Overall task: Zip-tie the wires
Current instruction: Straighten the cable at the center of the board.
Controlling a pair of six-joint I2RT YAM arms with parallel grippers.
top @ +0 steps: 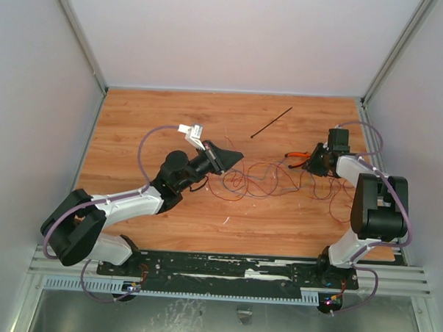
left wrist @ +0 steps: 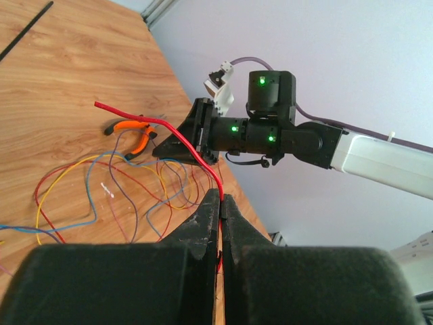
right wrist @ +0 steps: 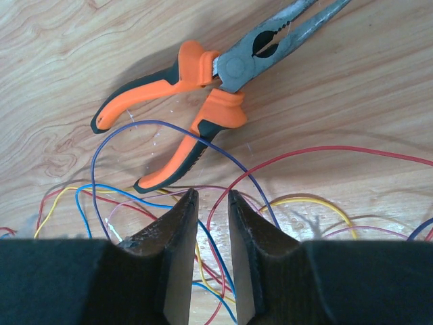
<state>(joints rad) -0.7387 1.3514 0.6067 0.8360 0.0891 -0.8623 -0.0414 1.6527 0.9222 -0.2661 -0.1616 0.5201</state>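
Wires (top: 269, 179) lie in a loose tangle on the tabletop (top: 158, 112) between the two arms. Left end effector (left wrist: 221, 202) is closed tight, pinching one red wire (left wrist: 169, 132). Right end effector (right wrist: 212, 203) stands narrowly open over the strands, just beside orange-handled pliers (right wrist: 196, 88). The zip tie (top: 272, 123) lies apart, farther back. Both arms reach inward, low.

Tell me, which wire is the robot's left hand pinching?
The red wire: it alone is clamped in the shut left hand; the blue, yellow and purple wires lie loose.
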